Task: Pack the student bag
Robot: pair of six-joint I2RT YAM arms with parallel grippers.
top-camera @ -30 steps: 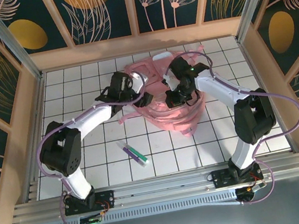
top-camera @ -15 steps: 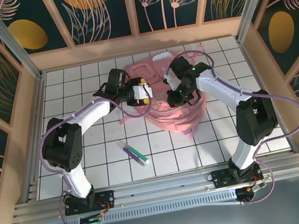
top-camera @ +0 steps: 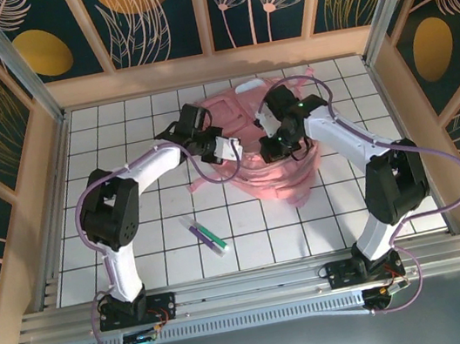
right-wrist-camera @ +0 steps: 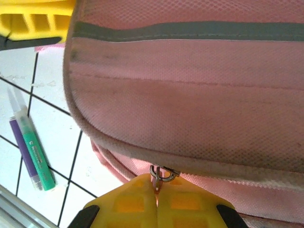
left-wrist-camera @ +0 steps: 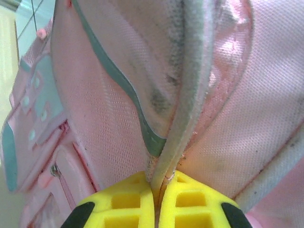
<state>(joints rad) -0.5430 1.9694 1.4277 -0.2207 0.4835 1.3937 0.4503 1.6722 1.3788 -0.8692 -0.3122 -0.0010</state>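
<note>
The student bag (top-camera: 275, 169) lay slumped at the far middle of the desk (top-camera: 166, 262) between both arms, the left jaws clenched on its grey piped edge (left-wrist-camera: 190, 95), the right jaws clenched on the zipper pull (right-wrist-camera: 161, 173) directly ahead, its seam running crosswise.

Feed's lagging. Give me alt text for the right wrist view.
The right gripper, jaws shut, pinches a metal zipper pull on the pink student bag. At lower left, a purple marker and a green marker lie side by side on the white tiled table.
</note>
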